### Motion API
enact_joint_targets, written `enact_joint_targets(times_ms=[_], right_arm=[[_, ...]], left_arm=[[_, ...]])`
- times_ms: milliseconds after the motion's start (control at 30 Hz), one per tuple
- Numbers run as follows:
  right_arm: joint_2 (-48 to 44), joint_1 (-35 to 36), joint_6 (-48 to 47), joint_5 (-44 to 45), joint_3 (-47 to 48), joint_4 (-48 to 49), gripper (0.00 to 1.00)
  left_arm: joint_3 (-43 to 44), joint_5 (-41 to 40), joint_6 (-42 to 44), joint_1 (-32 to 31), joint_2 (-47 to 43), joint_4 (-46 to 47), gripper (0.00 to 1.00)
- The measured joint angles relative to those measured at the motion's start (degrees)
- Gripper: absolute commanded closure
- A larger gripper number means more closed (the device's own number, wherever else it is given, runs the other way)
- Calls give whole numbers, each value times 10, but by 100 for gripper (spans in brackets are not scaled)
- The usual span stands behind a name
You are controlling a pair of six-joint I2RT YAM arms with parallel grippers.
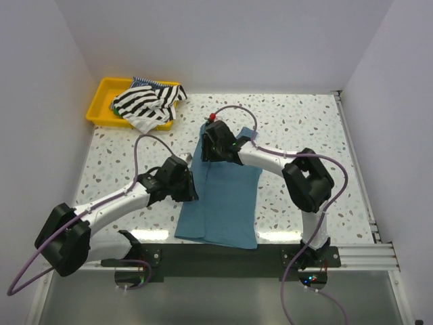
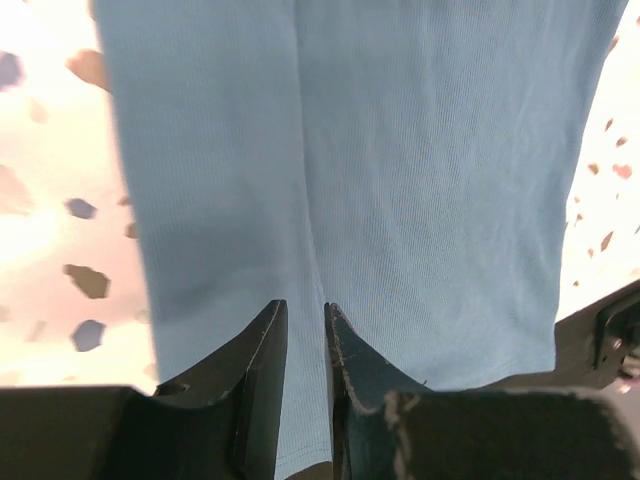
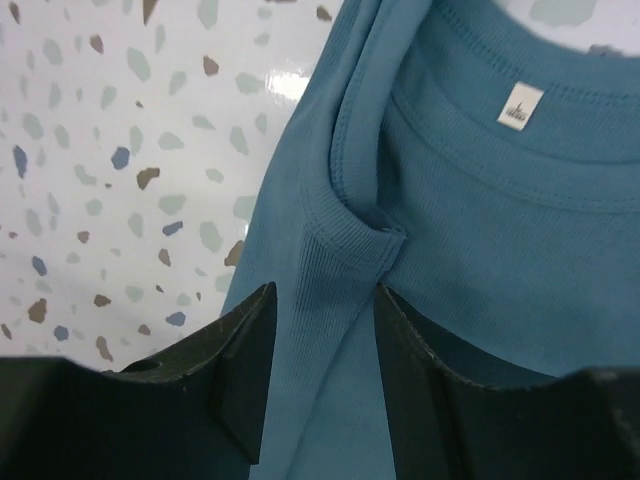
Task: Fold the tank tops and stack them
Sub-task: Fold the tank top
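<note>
- yellow plastic tray (image 1: 100,93): far left of and beyond the teal tank top (image 1: 226,203), rectangular, raised rim.
- black-and-white striped tank top (image 1: 145,103): crumpled in that tray, spilling over the rim on the side facing the teal top; bold wavy bands.
- left gripper (image 2: 305,312): at the teal top's left edge, about mid-length. Dark wedge fingers stand slightly parted, released, low over a soft crease in the fine-ribbed knit.
- teal tank top: flat on the speckled terrazzo-look table (image 1: 304,122), only its left side folded inward in a long strip, hem toward the arm bases.
- right gripper (image 3: 320,295): at the teal top's far, neck end. Jaws apart, released, straddling the ribbed armhole binding without pinching it.
- white label (image 3: 520,105): small, inside the scoop neckline.
</note>
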Motion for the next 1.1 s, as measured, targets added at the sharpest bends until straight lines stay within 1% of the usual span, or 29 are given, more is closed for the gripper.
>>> enact_joint_targets(times_ms=[133, 200, 333, 467, 533, 633, 733, 767, 867, 1000, 1067, 1100], right_arm=[[31, 16, 5, 4, 0, -4, 53], [42, 13, 7, 10, 0, -10, 56], [52, 6, 10, 23, 2, -24, 59], [62, 5, 14, 29, 9, -25, 65], [72, 5, 16, 33, 17, -27, 65], [75, 5, 20, 35, 23, -27, 70], [76, 5, 22, 36, 26, -30, 79], [76, 5, 23, 38, 28, -32, 85], [76, 7, 24, 48, 34, -37, 89], [76, 10, 23, 58, 42, -46, 97], [76, 11, 23, 65, 43, -48, 98], [76, 12, 23, 66, 43, -50, 95]], left_arm=[[10, -11, 0, 38, -30, -20, 72], [12, -14, 0, 52, -43, -25, 72], [10, -15, 0, 57, -45, -29, 73], [-5, -10, 0, 57, -45, -23, 73], [-16, -8, 0, 57, -43, -23, 73], [-26, -6, 0, 57, -36, -23, 73], [-30, -3, 0, 57, -28, -18, 73], [-31, -2, 0, 57, -25, -17, 73], [-32, 2, 1, 57, -20, -15, 73], [-33, 5, 8, 57, -15, -12, 73], [-34, 5, 9, 57, -14, -11, 73], [-36, 5, 10, 57, -14, -9, 73]])
